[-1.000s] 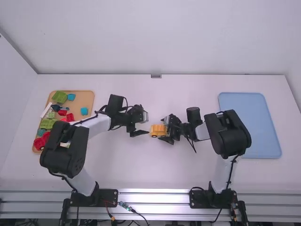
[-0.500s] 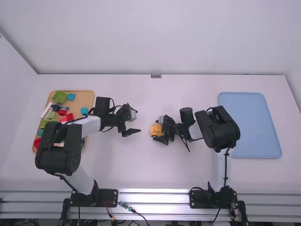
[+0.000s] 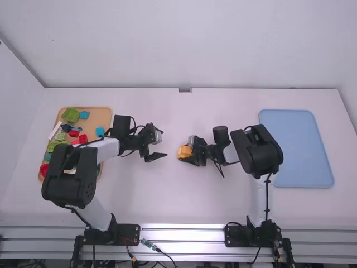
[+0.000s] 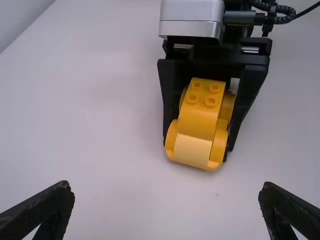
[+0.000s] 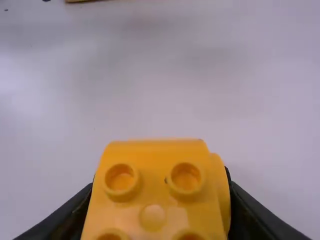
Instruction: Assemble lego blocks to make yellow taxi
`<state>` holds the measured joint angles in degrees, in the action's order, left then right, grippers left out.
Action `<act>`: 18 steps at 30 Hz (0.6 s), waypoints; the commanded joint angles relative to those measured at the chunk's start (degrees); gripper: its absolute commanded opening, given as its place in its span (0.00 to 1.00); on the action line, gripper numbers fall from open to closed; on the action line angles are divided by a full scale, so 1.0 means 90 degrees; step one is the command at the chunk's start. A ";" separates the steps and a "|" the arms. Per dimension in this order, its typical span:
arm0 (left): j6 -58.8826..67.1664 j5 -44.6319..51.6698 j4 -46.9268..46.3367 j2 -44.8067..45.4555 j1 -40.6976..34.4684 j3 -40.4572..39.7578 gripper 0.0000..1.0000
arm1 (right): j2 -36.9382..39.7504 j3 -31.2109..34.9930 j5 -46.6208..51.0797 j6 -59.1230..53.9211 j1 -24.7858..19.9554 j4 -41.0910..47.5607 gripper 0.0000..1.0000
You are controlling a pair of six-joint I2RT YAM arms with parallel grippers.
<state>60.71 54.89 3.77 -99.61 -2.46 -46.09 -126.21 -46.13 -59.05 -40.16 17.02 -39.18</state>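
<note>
So the right pincer (image 4: 195, 150) is gripping the yellow plastic toy car body with round side discs and bare studs on top (image 4: 200, 122), pinching it from both sides. Going by the tan rectangular tray of mixed blocks (image 3: 102, 114), that body is sitting well off to the right, over the middle of the white tabletop (image 3: 184, 198). The left pincer (image 4: 166, 186) is spreading its fingers wide with nothing between them, and it's hanging just right of that same tray. The light-blue flat tray (image 3: 295, 148) is lying way over on the far right of the tan one. IMO we're looking at the mid-build step, with the body being kept ready for a part on top, though I can't tell if another piece is really missing. The next move is probably calling for the right side to be carrying the body toward the light-blue tray, while the left side is staying still.
</note>
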 commanded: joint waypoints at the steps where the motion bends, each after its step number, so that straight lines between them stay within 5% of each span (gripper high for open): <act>1: 0.0024 0.0147 -0.0007 0.0095 -0.0012 0.0051 0.99 | 0.0018 -0.0090 -0.0425 0.0408 -0.0182 -0.0168 0.47; 9: 0.0026 0.0145 0.0063 0.0095 -0.0012 0.0051 0.99 | 0.0841 0.0112 -0.0330 0.0770 -0.0928 -0.0044 0.48; 18: 0.0024 0.0145 0.0185 0.0092 -0.0012 0.0053 0.99 | 0.2934 0.0435 0.1943 0.0289 -0.1979 0.2259 0.37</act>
<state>60.69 54.89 5.48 -99.61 -2.46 -46.11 -104.33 -43.03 -48.93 -35.75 1.72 -20.84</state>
